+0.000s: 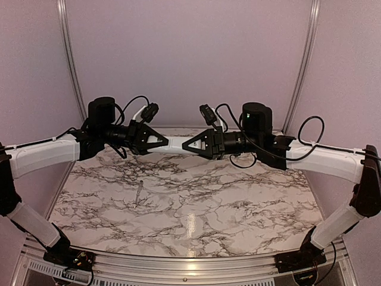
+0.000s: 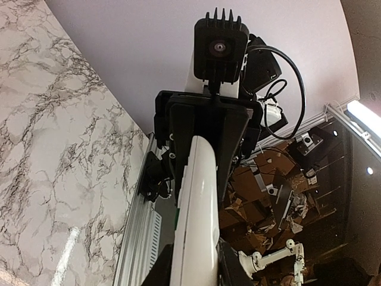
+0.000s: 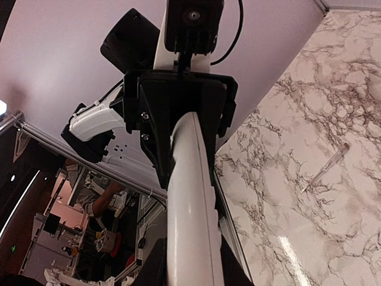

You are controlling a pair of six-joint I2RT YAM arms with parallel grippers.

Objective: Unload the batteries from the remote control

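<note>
Only overhead: remote [image 1: 177, 144] midair, horiz.

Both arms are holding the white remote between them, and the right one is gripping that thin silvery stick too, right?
Not quite. The thin silvery tool lies loose on the marble table, in neither gripper; the top external view shows it. The left gripper and right gripper do hold the remote control between them.
</note>
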